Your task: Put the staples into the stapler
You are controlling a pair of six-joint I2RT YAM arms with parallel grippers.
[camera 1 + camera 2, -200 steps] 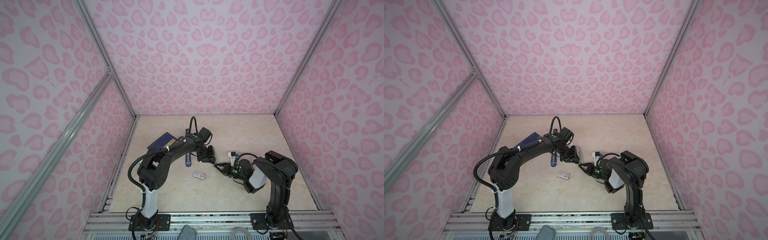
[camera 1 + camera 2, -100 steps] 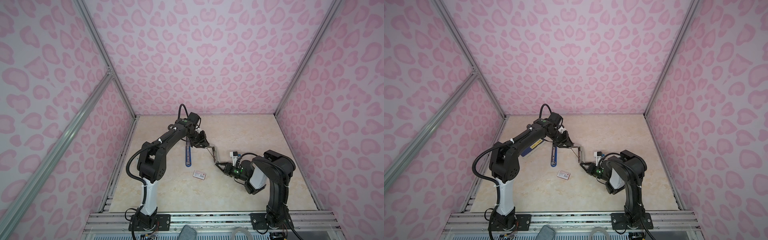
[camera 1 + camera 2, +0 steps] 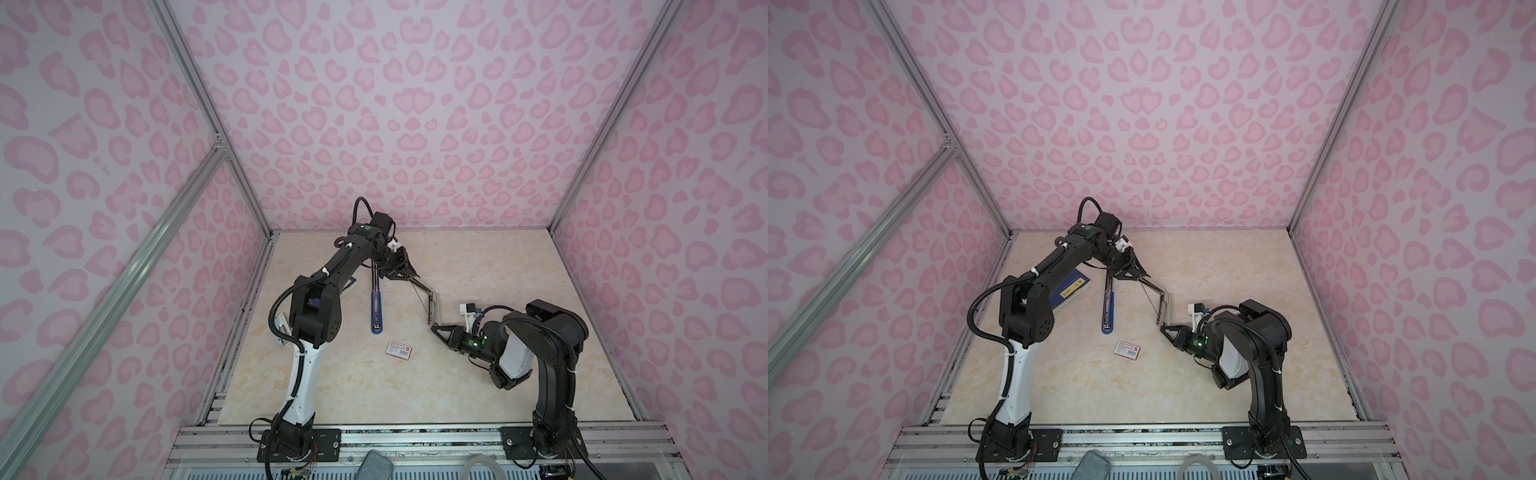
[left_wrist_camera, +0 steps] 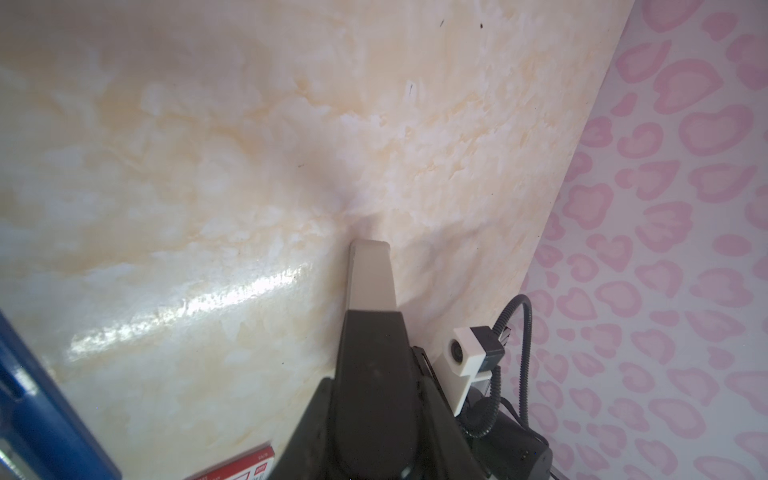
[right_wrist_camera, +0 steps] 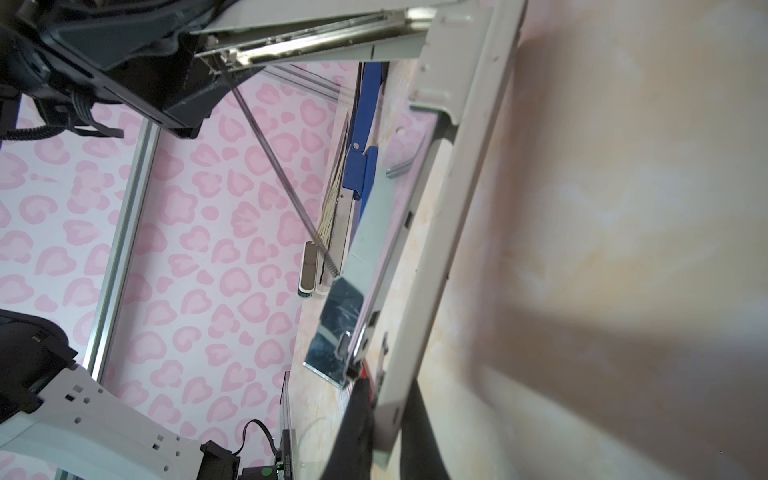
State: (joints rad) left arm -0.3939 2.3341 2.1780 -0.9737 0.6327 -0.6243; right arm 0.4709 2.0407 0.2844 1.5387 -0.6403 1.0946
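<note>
- The staple box, white with a red label and a barcode, lies flat on the table in both top views. It sits between the two arms, and neither gripper touches it. The staple strips themselves cannot be made out.
- A separate tool, long and blue, lies flat just behind the box. Its rounded end is the end nearest the box, and the two are apart.
- The stapler, silvery and folded at a hinge, spans the space to the right of the blue tool, from one gripper to the other. A thin spring runs taut across the fold.
- The left gripper is clamped on the far end of the stapler, jaws narrow around the metal.
- The right gripper is closed tight on the near end of the stapler. In the right wrist view its black fingers flank the grey rail.
- A dark blue booklet lies on the table to the left of the blue tool, partly under the left arm.
</note>
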